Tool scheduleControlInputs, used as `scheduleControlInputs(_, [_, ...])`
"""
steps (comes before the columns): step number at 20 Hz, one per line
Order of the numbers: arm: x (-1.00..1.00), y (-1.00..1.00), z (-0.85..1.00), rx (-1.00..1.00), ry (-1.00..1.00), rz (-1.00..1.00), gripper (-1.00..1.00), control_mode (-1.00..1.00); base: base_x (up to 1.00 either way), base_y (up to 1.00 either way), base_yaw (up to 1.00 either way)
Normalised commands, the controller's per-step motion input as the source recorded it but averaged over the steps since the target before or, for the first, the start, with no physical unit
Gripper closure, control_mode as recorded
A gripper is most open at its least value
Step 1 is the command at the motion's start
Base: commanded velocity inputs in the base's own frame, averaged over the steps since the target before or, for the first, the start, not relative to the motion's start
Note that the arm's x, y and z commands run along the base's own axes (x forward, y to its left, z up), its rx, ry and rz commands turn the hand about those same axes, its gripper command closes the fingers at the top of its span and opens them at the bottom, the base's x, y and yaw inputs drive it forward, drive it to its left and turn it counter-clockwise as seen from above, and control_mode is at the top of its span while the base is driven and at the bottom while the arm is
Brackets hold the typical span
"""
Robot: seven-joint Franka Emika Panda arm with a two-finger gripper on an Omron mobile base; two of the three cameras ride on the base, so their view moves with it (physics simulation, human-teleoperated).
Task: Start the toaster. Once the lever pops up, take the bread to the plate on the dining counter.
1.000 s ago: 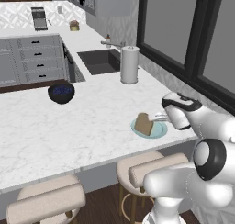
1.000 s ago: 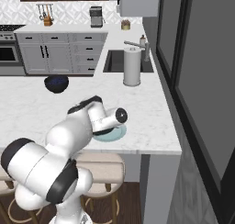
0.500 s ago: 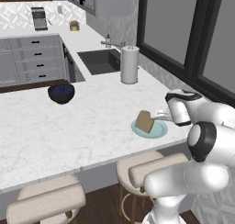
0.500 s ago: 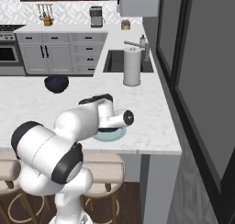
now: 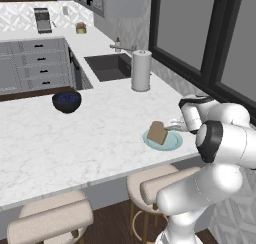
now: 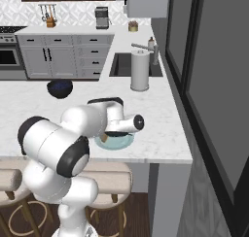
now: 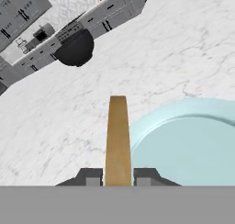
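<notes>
The bread (image 5: 158,133) stands on edge on the plate (image 5: 172,142), rising between the fingertips (image 7: 90,176) of the tool (image 7: 118,178). Left of the plate the marble tabletop (image 5: 100,133) lies bare as far as the dark bowl (image 5: 66,101). The paper towel roll (image 5: 141,70) stands well behind, beside the sink (image 5: 107,67). Stools (image 5: 150,185) sit under the tabletop's overhang.

plate (image 6: 114,143) half behind arm | bread (image 7: 117,140) base cut off (hand view)
</notes>
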Motion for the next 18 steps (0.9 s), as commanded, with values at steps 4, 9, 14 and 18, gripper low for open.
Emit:
scheduleControlInputs(4, [0.04, -0.02, -0.31, 0.00, 0.00, 0.00, 1.00, -1.00, 0.00, 0.00, 0.00])
scheduleControlInputs(9, [0.08, -0.11, -0.26, 0.00, 0.00, 0.00, 1.00, -1.00, 0.00, 0.00, 0.00])
scheduleControlInputs(14, [0.04, 0.00, 0.00, 0.00, 0.00, 0.00, 1.00, -1.00, 0.00, 0.00, 0.00])
scheduleControlInputs(18, [0.00, 0.00, 0.00, 0.00, 0.00, 0.00, -1.00, -1.00, 0.00, 0.00, 0.00])
